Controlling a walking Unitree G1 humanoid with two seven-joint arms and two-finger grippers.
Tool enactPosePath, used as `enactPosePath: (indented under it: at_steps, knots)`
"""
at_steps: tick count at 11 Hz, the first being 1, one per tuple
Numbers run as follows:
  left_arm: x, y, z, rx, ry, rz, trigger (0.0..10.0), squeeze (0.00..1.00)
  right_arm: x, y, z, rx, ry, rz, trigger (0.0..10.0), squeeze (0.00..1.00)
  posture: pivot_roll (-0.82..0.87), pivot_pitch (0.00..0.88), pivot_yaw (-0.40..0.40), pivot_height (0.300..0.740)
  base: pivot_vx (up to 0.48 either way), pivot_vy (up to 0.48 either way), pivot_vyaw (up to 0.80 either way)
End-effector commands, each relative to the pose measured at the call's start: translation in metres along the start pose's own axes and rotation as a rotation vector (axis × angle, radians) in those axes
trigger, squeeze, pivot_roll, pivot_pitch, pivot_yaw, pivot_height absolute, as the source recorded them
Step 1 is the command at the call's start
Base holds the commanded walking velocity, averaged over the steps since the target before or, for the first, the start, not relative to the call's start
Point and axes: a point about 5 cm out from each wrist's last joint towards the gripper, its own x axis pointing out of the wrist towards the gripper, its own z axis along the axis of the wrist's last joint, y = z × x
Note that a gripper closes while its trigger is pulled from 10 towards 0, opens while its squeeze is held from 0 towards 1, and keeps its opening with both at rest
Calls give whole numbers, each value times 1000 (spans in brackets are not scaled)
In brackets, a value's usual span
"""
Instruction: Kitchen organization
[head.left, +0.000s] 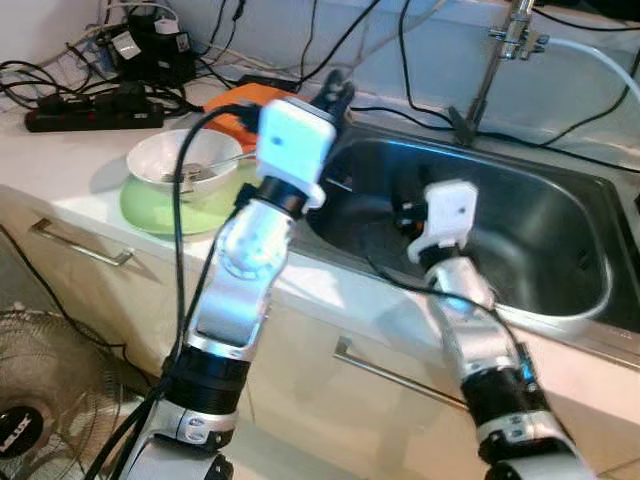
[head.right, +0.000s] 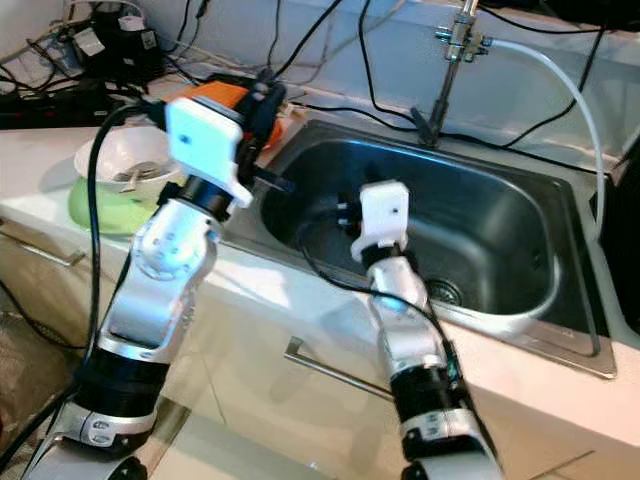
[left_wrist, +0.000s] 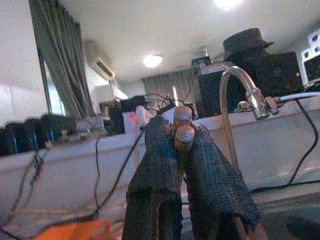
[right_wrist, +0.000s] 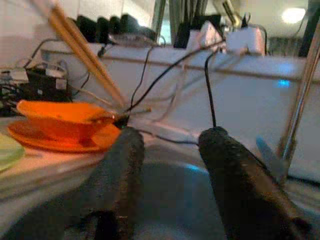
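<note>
Left wrist view: chopsticks (left_wrist: 183, 131) between closed jaws.

**Open basin, crowded counter at ten o'clock**

The sink (head.right: 520, 300) basin lies open around the right hand (right_wrist: 170, 165), whose fingers stand apart. At twelve o'clock the faucet (head.right: 455, 60) and black cables (head.right: 380, 105) bar the back rim. At ten o'clock an orange dish (right_wrist: 65, 122), white bowl (head.left: 185, 160) on a green plate (head.left: 150, 212) crowd the counter (head.left: 70, 200).
</note>
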Motion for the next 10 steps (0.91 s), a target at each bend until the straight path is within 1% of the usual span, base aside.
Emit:
enactPosePath:
  at_steps: [1, 2, 3, 4, 5, 6, 7, 9, 10]
  knots:
    - [2, 0, 3, -44, -6, -15, 10000, 0, 1, -1, 6, -27, -29, 14, 10000, 1000, 196, 0, -31, 740, 0, 0, 0]
    - [0, 0, 2, -60, 4, -39, 10000, 0, 0, -1, 6, -34, -33, 16, 10000, 1000, 194, 0, -32, 740, 0, 0, 0]
    - [-1, -3, 0, -105, 13, -72, 10000, 0, 0, 0, 6, -35, -35, 18, 10000, 1000, 193, 0, -34, 740, 0, 0, 0]
    - [-2, -9, 0, -207, 18, -112, 10000, 0, -1, 3, 6, -34, -32, 33, 10000, 1000, 191, 0, -34, 740, 0, 0, 0]
    - [-3, -11, 0, -224, 29, -149, 10000, 0, -2, 5, 5, -34, -27, 39, 10000, 1000, 193, 0, -38, 740, 0, 0, 0]
    - [-4, -14, 0, -215, 40, -182, 10000, 0, -2, 7, 4, -41, -12, 45, 10000, 745, 194, 0, -37, 740, 0, 0, 0]
    - [-5, -17, 1, -232, 47, -210, 10000, 0, -2, 9, 2, -44, 1, 45, 10000, 0, 196, 0, -36, 740, 0, 0, 0]
    - [-7, -17, 1, -239, 68, -230, 10000, 0, -1, 13, 4, -35, -2, 26, 10000, 0, 196, 0, -35, 740, 0, 0, 0]
    - [-9, -22, 3, -271, 78, -279, 10000, 0, -1, 13, 4, -35, 0, 12, 10000, 0, 196, 0, -33, 740, 0, 0, 0]
